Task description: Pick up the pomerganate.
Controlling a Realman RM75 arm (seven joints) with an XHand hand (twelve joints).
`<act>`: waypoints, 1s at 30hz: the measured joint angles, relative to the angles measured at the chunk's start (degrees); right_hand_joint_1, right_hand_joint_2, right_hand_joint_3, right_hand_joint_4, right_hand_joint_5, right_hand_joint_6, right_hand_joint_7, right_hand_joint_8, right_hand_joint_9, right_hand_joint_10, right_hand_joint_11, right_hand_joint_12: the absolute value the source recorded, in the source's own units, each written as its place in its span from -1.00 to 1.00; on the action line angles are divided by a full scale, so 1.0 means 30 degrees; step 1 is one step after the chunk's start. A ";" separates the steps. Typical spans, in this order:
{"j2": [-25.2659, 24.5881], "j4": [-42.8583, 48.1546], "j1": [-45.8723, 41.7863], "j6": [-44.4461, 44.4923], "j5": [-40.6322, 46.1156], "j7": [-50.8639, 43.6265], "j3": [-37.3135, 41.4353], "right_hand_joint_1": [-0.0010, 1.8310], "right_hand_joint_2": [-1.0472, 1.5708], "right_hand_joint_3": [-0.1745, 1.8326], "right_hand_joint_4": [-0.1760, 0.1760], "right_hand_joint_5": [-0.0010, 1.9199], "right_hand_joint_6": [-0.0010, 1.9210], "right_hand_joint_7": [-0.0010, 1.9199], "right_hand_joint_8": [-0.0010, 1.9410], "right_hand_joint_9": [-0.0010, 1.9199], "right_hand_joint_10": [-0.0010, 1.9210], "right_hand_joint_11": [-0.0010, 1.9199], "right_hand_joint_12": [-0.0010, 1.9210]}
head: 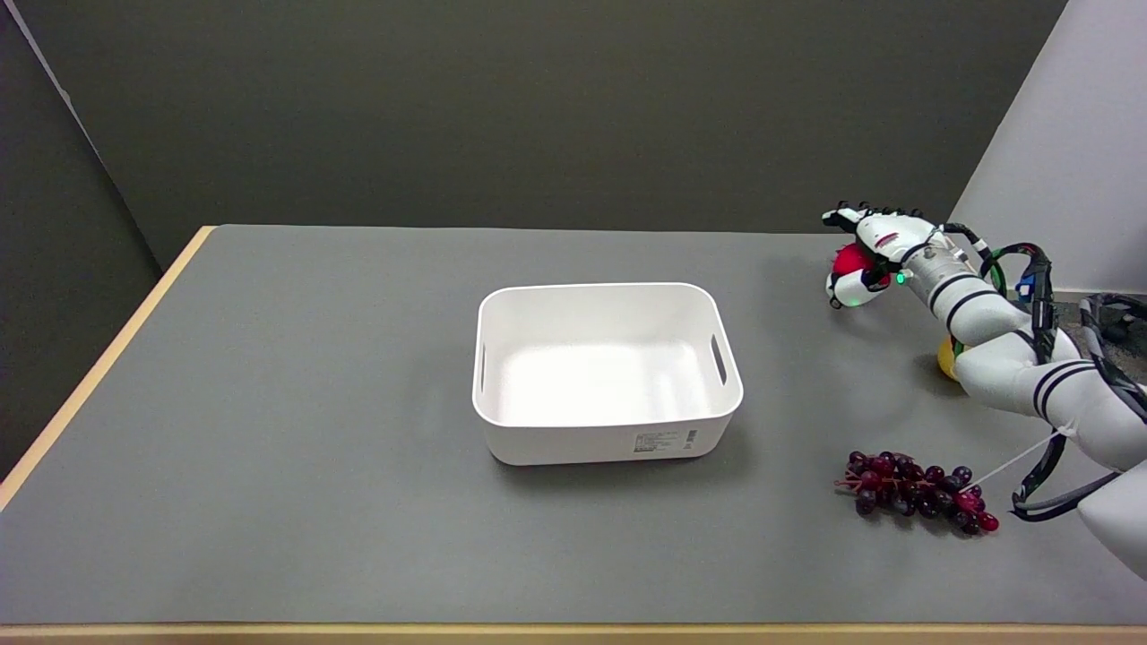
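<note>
Pomegranate [849, 259], red and round, is sitting inside the right hand [867, 258] near the counter's [269, 403] far right corner, with the fingers closing over its top and the thumb side curling under it. Whether the fruit is already hanging clear of the surface or is only being gripped where it lies cannot be told from this view, though a soft shadow is falling on the counter just below the hand. By that judgement the grasp is made, and what is remaining is at most the lift itself. The right arm is reaching in from the right edge, its forearm angling toward the far side, with the hand lying roughly level and pointing away from the right edge. Beneath the forearm a yellow fruit [946, 360] is peeking out, mostly hidden. Nearer the front right, a bunch of dark grapes [914, 493] is lying on the counter. A white bin [609, 448] is standing near the middle, empty.
</note>
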 measured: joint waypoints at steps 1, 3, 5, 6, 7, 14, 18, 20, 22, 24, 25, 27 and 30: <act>-0.0001 0.0006 0.0000 0.0033 -0.0001 -0.0001 0.0001 0.08 0.40 0.20 0.61 -0.79 -0.45 -0.73 -0.63 -0.64 -0.22 -0.71 0.42; -0.0002 0.0014 0.0000 0.0080 -0.0003 -0.0003 0.0001 0.14 0.41 0.19 0.65 -0.77 -0.38 -0.71 -0.60 -0.60 -0.17 -0.66 0.47; -0.0004 0.0023 0.0000 0.0149 -0.0005 -0.0004 0.0002 0.19 0.43 0.18 0.64 -0.76 -0.26 -0.66 -0.53 -0.54 -0.10 -0.59 0.55; -0.0006 0.0025 0.0000 0.0190 -0.0007 -0.0006 0.0002 0.22 0.46 0.18 0.60 -0.74 -0.17 -0.61 -0.47 -0.50 -0.05 -0.53 0.61; -0.0007 0.0028 0.0000 0.0214 -0.0008 -0.0007 0.0004 0.22 0.47 0.15 0.63 -0.74 -0.10 -0.59 -0.46 -0.50 -0.02 -0.51 0.62; -0.0014 0.0035 0.0000 0.0428 -0.0013 -0.0017 0.0021 0.01 0.64 -0.27 0.79 -0.52 0.57 -0.41 -0.13 -0.43 0.12 -0.43 0.65; -0.0017 0.0038 -0.0004 0.0569 -0.0017 -0.0023 0.0043 0.01 0.74 -0.55 0.05 -0.45 0.83 -0.36 0.12 -0.42 0.14 -0.42 0.66; -0.0021 0.0043 -0.0013 0.0638 -0.0019 -0.0025 0.0051 0.23 0.76 -0.65 -0.93 -0.46 0.93 -0.32 0.39 -0.42 0.14 -0.41 0.66; -0.0022 0.0046 -0.0029 0.0694 -0.0020 -0.0028 0.0063 0.14 0.65 -0.38 -0.19 -0.54 0.66 -0.35 0.18 -0.43 0.09 -0.44 0.62; -0.0022 0.0065 -0.0062 0.0735 -0.0020 -0.0031 0.0085 -0.03 0.44 0.09 0.81 -0.64 0.17 -0.42 -0.20 -0.47 0.05 -0.50 0.58; -0.0021 0.0073 -0.0079 0.0748 -0.0011 -0.0031 0.0099 -0.09 0.43 0.09 0.78 -0.65 0.09 -0.45 -0.27 -0.50 0.02 -0.51 0.56; -0.0018 0.0132 -0.0112 0.0797 0.0093 -0.0031 0.0120 -0.32 0.36 0.18 0.74 -0.69 -0.23 -0.59 -0.45 -0.58 -0.15 -0.60 0.47; 0.0019 0.0304 -0.0189 0.0898 0.0508 -0.0030 0.0150 -0.42 0.33 0.19 0.73 -0.72 -0.37 -0.65 -0.53 -0.63 -0.23 -0.67 0.39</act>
